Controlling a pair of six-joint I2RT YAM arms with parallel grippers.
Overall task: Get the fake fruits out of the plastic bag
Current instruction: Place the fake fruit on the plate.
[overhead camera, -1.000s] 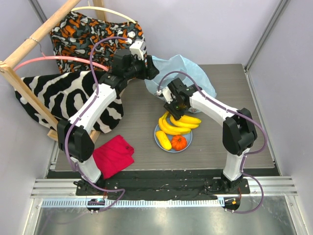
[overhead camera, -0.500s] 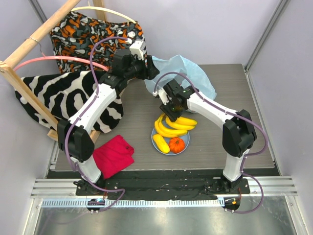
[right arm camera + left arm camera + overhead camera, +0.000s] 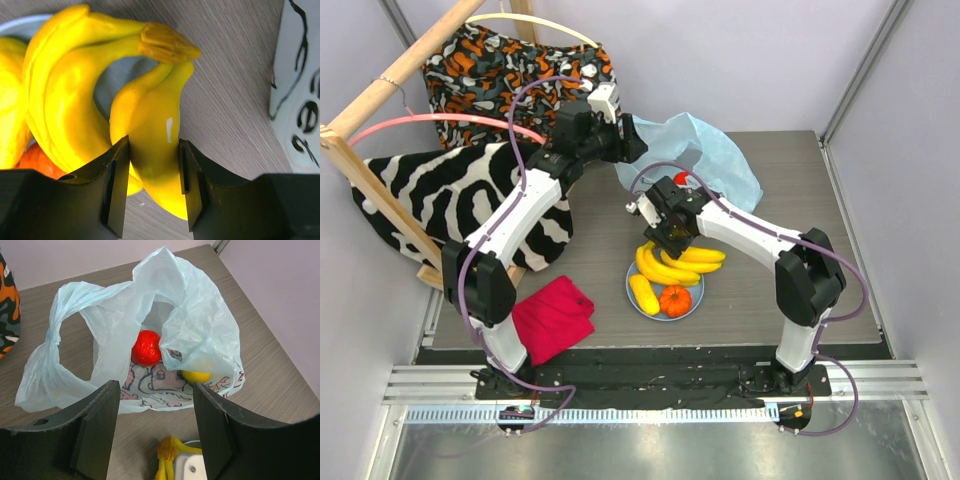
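Pinching banana bunch (image 3: pixel 150 120) by plate (image 3: pixel 696 297), right gripper (image 3: pixel 154 150) is busy; red fruit (image 3: pixel 146 347), upper-centre in bag (image 3: pixel 200 325), faces part-open left gripper (image 3: pixel 155 390).

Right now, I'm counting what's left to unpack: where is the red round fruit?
The red round fruit lies mid-frame in the left wrist view, inside the open plastic bag, up-left of a yellow piece also inside it.

We record a grey wood-grain surface (image 3: pixel 800 290) enclosed by plain pale lilac walls (image 3: pixel 740 60), with a metal post (image 3: pixel 860 70) at the far right corner. A wooden frame (image 3: pixel 410 62) stands at the left, draped with a zebra-striped cloth (image 3: pixel 430 195) and an orange-patterned cloth (image 3: pixel 490 70). An aluminium rail (image 3: pixel 880 380) borders the near edge. Lighting is even.
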